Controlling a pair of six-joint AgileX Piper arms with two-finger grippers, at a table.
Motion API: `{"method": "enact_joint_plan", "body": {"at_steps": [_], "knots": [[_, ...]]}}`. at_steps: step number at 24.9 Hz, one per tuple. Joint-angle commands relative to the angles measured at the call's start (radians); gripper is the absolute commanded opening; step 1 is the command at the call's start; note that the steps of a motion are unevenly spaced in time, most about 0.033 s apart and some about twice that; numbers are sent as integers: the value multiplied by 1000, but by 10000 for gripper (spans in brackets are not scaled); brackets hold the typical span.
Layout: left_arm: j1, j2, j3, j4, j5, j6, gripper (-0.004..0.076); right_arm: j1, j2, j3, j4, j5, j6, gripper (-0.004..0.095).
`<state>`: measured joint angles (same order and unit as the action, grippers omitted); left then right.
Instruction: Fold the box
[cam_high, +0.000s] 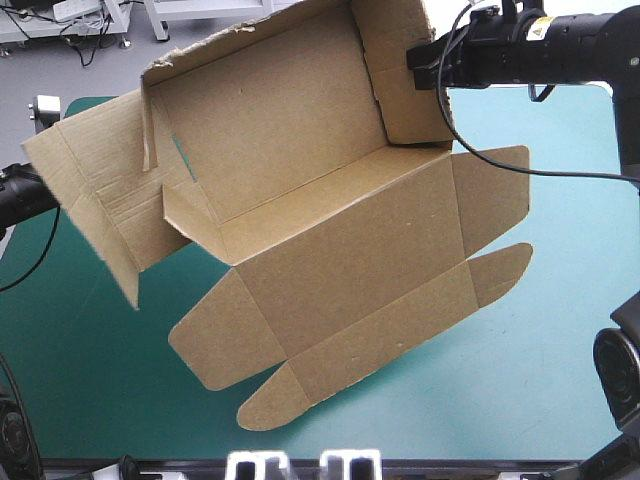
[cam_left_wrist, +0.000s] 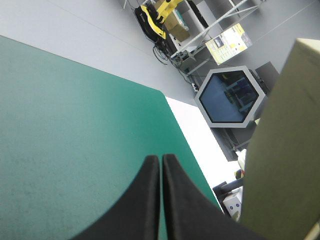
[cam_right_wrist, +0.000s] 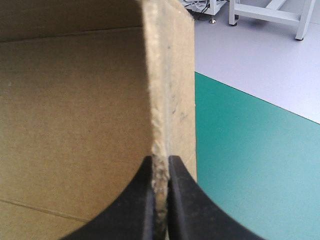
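Teal-green cover spreads over the bench (cam_high: 540, 380), much of it hidden in the high view by the large brown cut-board box (cam_high: 330, 200). The box is tilted over the bench's middle, its long walls raised and its lid and rounded flaps spread flat toward the near edge. The right wrist view alone makes plain that the right gripper (cam_right_wrist: 160, 159), with its black fin-shaped fingers, is clamped on the edge of an end wall, the raw board between them. The left wrist view shows the left gripper (cam_left_wrist: 161, 157) pressed closed on nothing over bare cover, a panel of the box just beside it.
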<state>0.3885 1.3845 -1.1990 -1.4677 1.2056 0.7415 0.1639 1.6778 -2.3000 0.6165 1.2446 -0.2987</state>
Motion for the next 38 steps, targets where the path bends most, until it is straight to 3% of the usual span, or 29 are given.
{"method": "enact_joint_plan", "body": {"at_steps": [1,13,32,38], "knots": [[-7,-82,-30,-83,96,-13,5,-2,-18,-28,41,-94,14,-7],[-7,-245,-30,17,91,-69,5,-2,21,-28,55,-187,40,-7],[-7,-258,-30,-91,90,-51,5,0,81,-28,66,-202,51,-7],[-7,-256,-30,-80,84,10,57,0,85,-28,77,-206,51,-7]]}}
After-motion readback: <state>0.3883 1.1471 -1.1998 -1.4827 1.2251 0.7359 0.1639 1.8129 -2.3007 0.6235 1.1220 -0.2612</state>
